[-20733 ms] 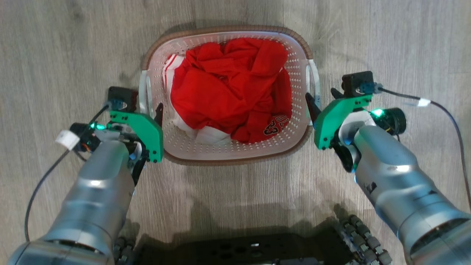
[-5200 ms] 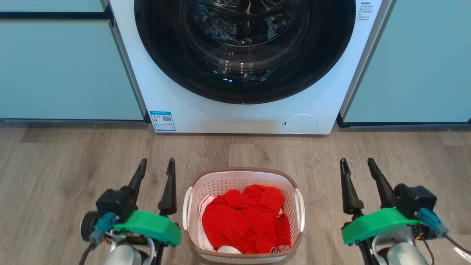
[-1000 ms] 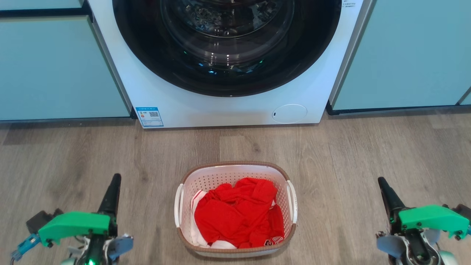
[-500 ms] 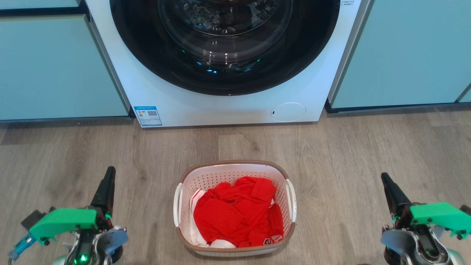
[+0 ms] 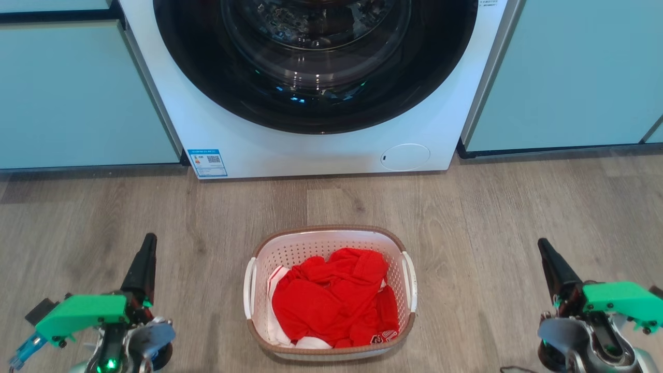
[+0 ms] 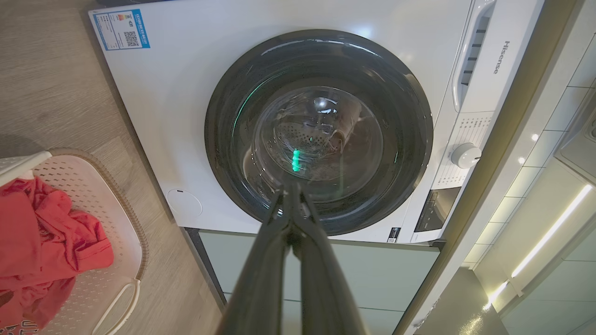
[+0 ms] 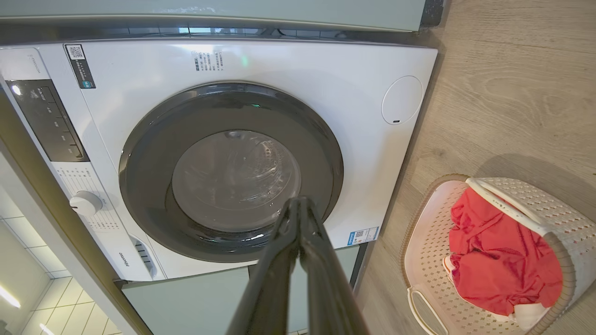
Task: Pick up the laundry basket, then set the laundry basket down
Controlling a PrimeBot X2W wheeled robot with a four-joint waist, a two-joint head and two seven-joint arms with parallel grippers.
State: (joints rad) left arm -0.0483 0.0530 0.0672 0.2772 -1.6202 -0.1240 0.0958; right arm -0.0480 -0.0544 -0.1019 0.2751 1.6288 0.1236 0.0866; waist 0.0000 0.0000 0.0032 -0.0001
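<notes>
Head view, reading from 9 o'clock across to 3 o'clock: my left gripper (image 5: 149,242) sits low at about 8 o'clock in the frame, its 2 dark fingers pressed together with nothing between them, tips pointing toward 12. In the left wrist view the same left gripper (image 6: 292,191) shows as a closed pair aimed at the washing machine (image 6: 177,93) door.

The laundry basket (image 5: 290,254) stands on the wooden floor (image 5: 466,207) at 6 o'clock in the head view, with red clothes (image 5: 331,300) piled inside it and the washing machine at its 12. It touches neither gripper. I judge its long axis to run 9 to 3, with 1 white handle at each end: the left handle (image 5: 250,287) and the right handle (image 5: 411,282).

My right gripper (image 5: 544,244) sits at about 4 o'clock, also shut and empty, tips toward 12. The right wrist view confirms it, with the right gripper (image 7: 300,202) closed and the basket off at 4 o'clock in that frame.

What a lift turns on: the basket lies at 3 o'clock from the left gripper and 9 o'clock from the right, between the 2. The left looks somewhat nearer to its handle. Both would have to open and swing inward to the basket's ends.
</notes>
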